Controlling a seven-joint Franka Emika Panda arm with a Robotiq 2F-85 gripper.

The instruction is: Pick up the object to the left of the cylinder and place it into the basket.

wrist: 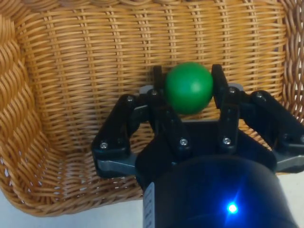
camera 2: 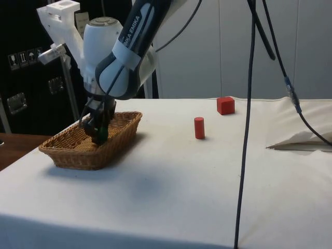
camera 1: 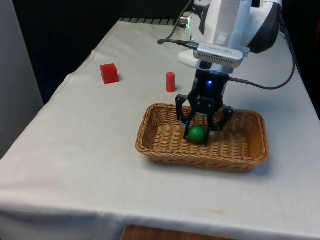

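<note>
Smooth green ball (wrist: 188, 87) pinched between black jaws; inside woven wicker basket (camera 1: 251, 151), oblong.

Even bright overhead light, soft shadow under basket (camera 1: 150, 145) on cloth (camera 1: 75, 165), bkgd curtains dark, no glare.

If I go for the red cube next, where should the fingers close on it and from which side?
Judging from the front view, come straight down from above onto the red cube and close on two opposite flat side faces. It sits flat on the cloth, well apart from the red cylinder and the basket, so both sides look free.
</note>
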